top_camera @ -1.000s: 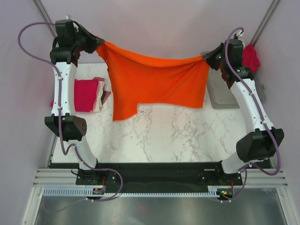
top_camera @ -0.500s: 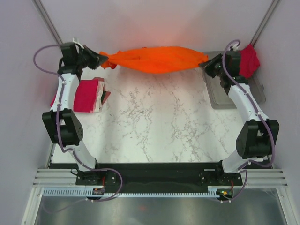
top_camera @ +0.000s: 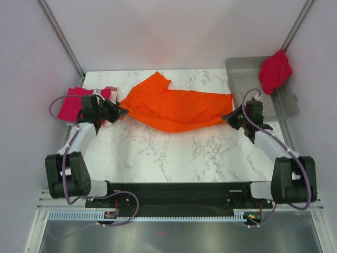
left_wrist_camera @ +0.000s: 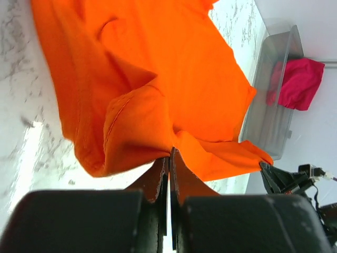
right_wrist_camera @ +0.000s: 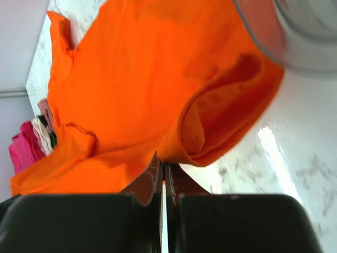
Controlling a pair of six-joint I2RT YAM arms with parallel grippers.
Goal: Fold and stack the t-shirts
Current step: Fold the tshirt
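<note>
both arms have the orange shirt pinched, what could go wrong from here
1. The orange t-shirt lies mostly smooth; folding it unevenly would likely come out crooked.
2. The left gripper and right gripper each pinch only a small bit of its edge, so a hard pull might slip it free.
3. The left gripper also sits close to the folded stack and could nudge it.

The hem of the orange t-shirt (left_wrist_camera: 158, 68) vanishes inside both sets of jaws. Beyond the jaws of the right gripper (right_wrist_camera: 162, 164) the grey bin (right_wrist_camera: 308, 31) is blurred and cropped. Behind the left gripper (top_camera: 123, 112), the folded stack (top_camera: 68, 108) is partly covered.
</note>
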